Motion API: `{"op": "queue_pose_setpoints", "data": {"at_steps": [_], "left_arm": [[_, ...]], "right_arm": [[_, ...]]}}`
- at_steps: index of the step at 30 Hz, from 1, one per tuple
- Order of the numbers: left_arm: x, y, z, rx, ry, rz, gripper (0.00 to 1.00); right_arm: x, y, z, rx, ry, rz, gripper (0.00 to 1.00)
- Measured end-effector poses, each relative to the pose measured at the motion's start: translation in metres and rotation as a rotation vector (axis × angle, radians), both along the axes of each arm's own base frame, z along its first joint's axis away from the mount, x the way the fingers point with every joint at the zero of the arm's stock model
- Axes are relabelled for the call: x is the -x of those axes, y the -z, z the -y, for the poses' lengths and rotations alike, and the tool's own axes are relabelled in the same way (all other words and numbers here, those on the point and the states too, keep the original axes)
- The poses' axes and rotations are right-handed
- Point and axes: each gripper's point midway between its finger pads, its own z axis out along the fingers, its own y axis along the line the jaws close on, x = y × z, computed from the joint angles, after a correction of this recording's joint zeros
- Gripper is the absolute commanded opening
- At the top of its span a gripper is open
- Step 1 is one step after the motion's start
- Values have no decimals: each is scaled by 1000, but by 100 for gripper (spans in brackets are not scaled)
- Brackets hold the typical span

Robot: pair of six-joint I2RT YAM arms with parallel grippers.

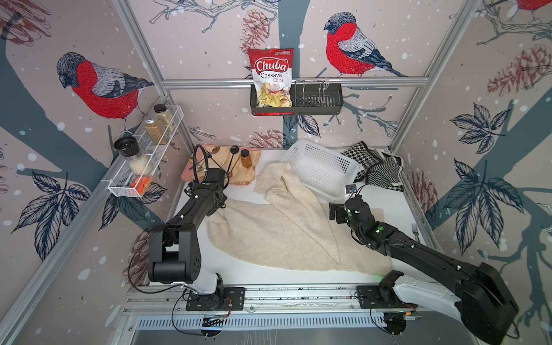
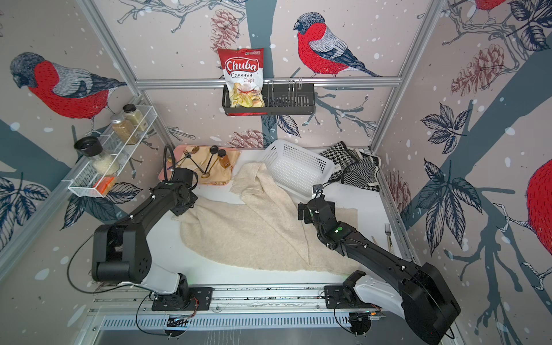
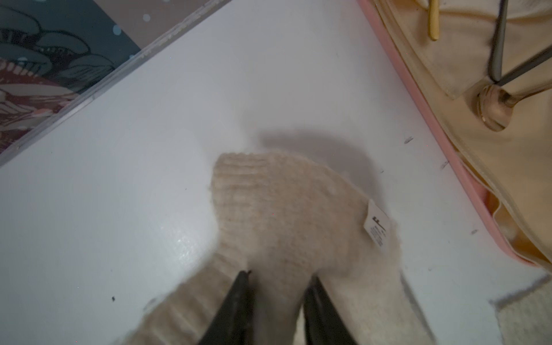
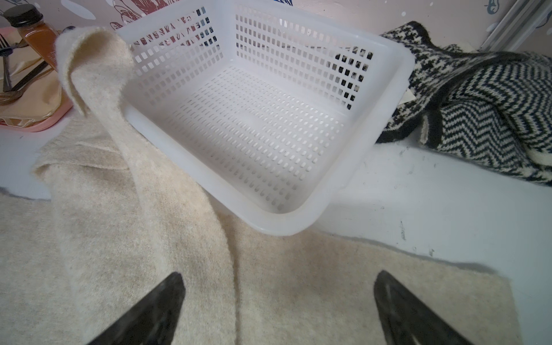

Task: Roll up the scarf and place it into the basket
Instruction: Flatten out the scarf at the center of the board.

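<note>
Basket (image 4: 298, 224) overlaps the scarf (image 1: 283, 233), pink tray (image 3: 418, 89) near — left gripper (image 3: 279, 273) straddles a corner, I can't tell its grip; right gripper (image 4: 277, 277) gapes.

In both top views, the red and white chips bag (image 1: 270, 76) (image 2: 241, 76) standing in the black caddy (image 1: 316, 104) on the back wall reads "Chuba Cassava Chips". A small green mark at its top edge is too small to read. In the left wrist view, a white tag (image 3: 377, 222) on the scarf (image 3: 283, 209) carries print too blurred to make out.
</note>
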Motion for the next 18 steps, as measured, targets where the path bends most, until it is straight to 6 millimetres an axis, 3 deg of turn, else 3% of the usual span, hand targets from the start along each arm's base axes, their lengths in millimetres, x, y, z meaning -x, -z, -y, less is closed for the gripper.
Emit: {"op": "queue_pose_setpoints", "data": {"at_steps": [3, 8, 11, 13, 15, 17, 18], "left_arm": [[0, -9, -4, -18, 1, 23, 97], [21, -26, -3, -28, 31, 72, 97], [42, -15, 4, 1, 66, 51, 97], [58, 2, 14, 43, 94, 12, 90], [76, 23, 27, 101, 119, -39, 63], [88, 40, 37, 158, 125, -64, 24], [94, 48, 41, 182, 127, -78, 10]], "right_arm": [[1, 1, 0, 3, -3, -7, 100], [2, 5, 1, 9, -3, -15, 100], [2, 10, -1, 13, -9, -28, 100], [2, 14, -1, 19, -10, -39, 100], [1, 18, -1, 27, -9, -49, 100], [1, 21, -2, 30, -13, -57, 100], [2, 21, -2, 30, -15, -59, 100]]}}
